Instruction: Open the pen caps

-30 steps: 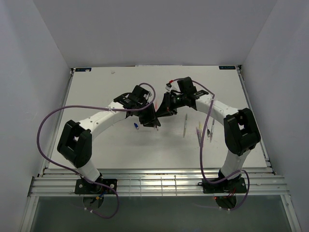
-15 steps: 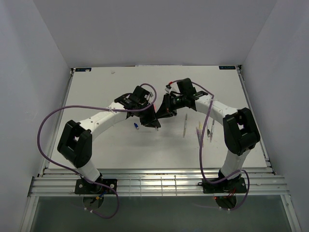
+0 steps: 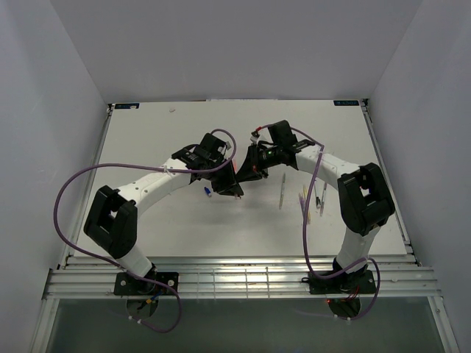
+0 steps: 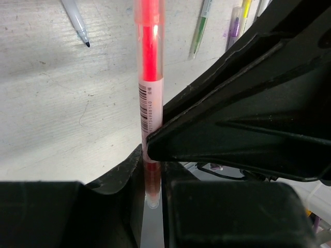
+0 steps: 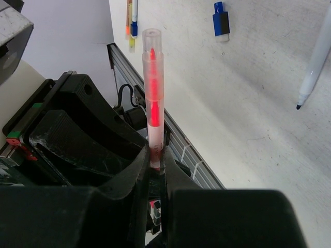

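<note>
Jaws of the left gripper [image 4: 151, 178] are closed on the near end of the red pen [image 4: 148, 77], one finger pressed against each side of the barrel. To that gripper's left in the top view, a blue cap [image 3: 208, 193] lies loose on the table [image 3: 147, 147] — near the fingers, not touching them.

The red pen is held off the table between the two grippers at the table's centre. It points away from both wrists, and a clear cap [image 5: 152, 41] is seated on its far end.

Jaws of the right gripper [image 5: 155, 165] are pinched on the same barrel, just beside the left gripper's hold.

Further right, several loose pens [image 3: 303, 200] lie side by side on the table — well apart from both grippers.
</note>
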Controlling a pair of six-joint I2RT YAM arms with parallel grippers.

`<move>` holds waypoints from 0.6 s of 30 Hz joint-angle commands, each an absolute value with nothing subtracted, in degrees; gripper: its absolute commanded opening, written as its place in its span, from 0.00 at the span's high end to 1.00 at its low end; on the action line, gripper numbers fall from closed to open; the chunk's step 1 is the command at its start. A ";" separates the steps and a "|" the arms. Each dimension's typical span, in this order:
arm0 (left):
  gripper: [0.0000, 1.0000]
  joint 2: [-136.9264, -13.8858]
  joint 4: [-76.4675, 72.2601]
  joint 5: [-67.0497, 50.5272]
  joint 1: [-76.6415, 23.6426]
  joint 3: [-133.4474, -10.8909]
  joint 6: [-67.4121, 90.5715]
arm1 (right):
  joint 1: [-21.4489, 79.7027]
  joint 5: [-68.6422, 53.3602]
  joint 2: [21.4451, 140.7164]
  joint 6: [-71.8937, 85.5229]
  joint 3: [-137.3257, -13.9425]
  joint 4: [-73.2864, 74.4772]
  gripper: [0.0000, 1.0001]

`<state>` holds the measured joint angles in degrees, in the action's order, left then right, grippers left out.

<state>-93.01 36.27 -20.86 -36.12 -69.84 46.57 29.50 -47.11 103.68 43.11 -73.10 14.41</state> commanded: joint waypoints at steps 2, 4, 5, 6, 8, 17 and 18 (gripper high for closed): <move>0.77 -89.74 36.74 -20.39 -35.68 -69.08 47.11 | 29.09 -48.25 103.36 44.30 -72.16 11.95 0.92; 0.75 -89.30 36.48 -20.39 -35.77 -68.47 47.37 | 29.09 -48.43 103.53 44.65 -72.16 11.87 0.92; 0.73 -89.04 36.39 -20.22 -35.77 -68.29 47.37 | 29.09 -48.43 103.45 44.74 -72.16 11.78 0.92; 0.70 -88.86 36.30 -20.13 -35.77 -68.03 47.37 | 29.00 -48.43 103.45 44.82 -72.07 11.60 0.92; 0.61 -88.68 36.39 -19.95 -35.77 -67.76 47.46 | 28.92 -48.60 103.45 45.26 -71.98 11.25 0.92; 0.57 -88.15 36.39 -19.51 -35.77 -67.15 47.55 | 28.74 -48.69 103.27 45.62 -71.11 10.72 0.92; 0.60 -88.15 36.39 -19.60 -35.77 -67.24 47.55 | 28.74 -48.60 103.27 45.53 -71.02 10.72 0.92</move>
